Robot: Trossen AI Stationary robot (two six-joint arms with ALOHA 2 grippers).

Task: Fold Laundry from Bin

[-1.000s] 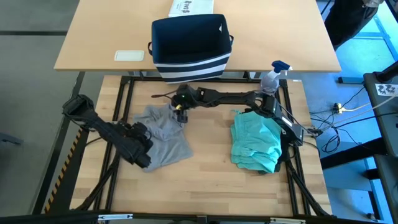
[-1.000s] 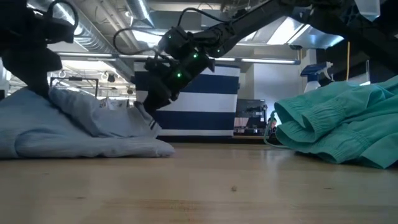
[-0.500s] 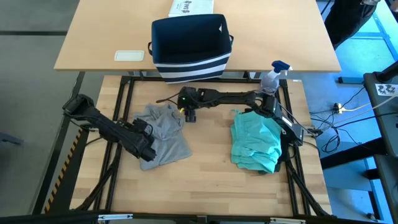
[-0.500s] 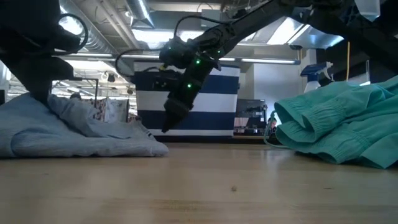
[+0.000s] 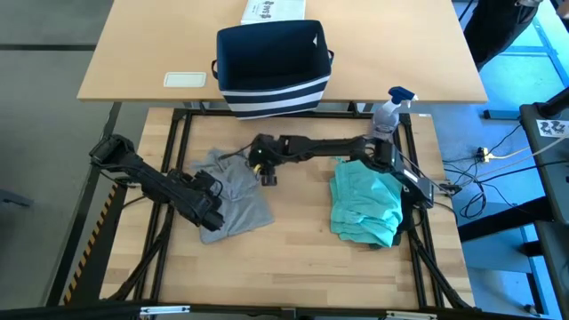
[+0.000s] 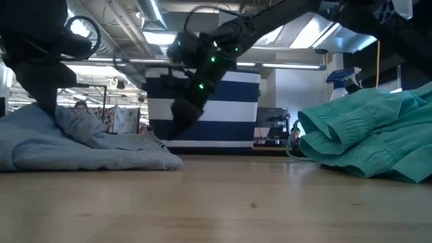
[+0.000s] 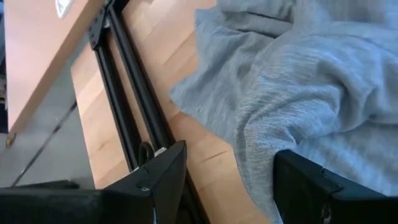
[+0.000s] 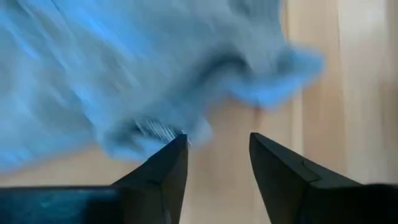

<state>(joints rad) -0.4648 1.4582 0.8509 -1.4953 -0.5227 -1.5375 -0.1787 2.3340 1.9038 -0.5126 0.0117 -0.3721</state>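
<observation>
High view: we see our left pincer open astride the grey T-shirt edge, right pincer open, empty, at its far-right corner on the counter.

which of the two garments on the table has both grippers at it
The grey T-shirt. The left gripper is at its near-left edge and the right gripper at its far-right edge; the teal piece lies apart, untouched.

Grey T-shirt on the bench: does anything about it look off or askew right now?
Yes. The grey T-shirt lies crumpled, not flat, its back edge bunched into ridges near the right gripper. The left gripper sits at its front corner. The teal piece is rumpled too.
</observation>
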